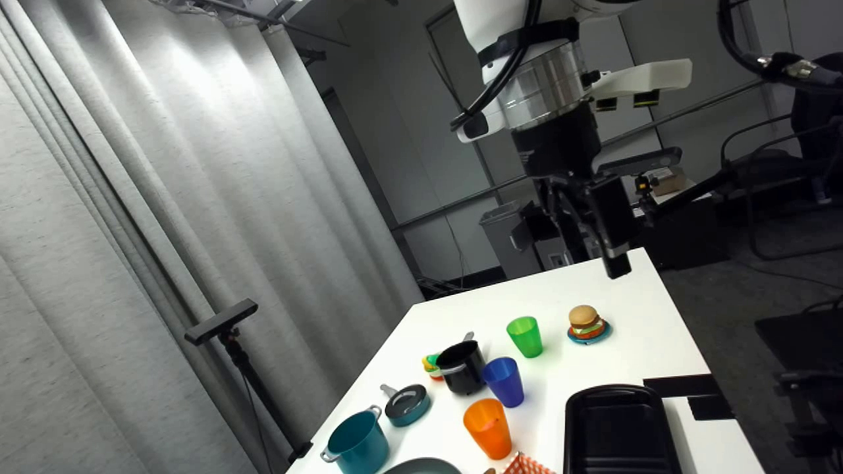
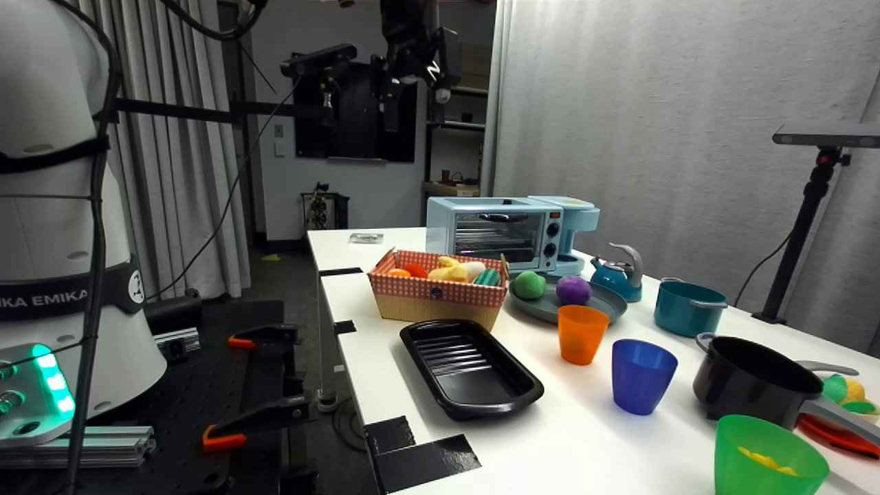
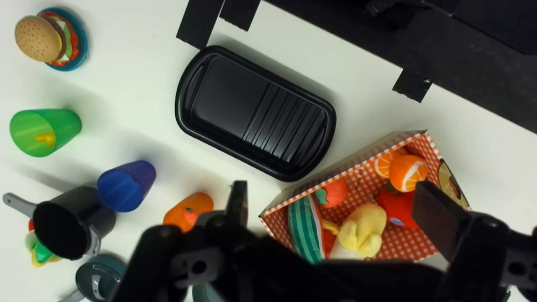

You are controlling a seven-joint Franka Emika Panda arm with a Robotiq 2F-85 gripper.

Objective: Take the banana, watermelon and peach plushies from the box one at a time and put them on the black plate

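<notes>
High over the table my gripper stands open, its fingers spread wide with nothing between them; an exterior view shows the gripper well above the box. The red-checked box lies below, seen between the fingers in the wrist view. Inside it are the yellow banana, partly peeled, and the green-striped watermelon wedge against the left end. A coral plush with a green leaf, possibly the peach, rests by the long wall. Beside the box sits the bare rectangular black plate, also in both exterior views.
The box also holds orange plushies and a red one. Near the plate stand orange, blue and green cups. Behind are a grey dish with two plushies, a toaster oven and several pots.
</notes>
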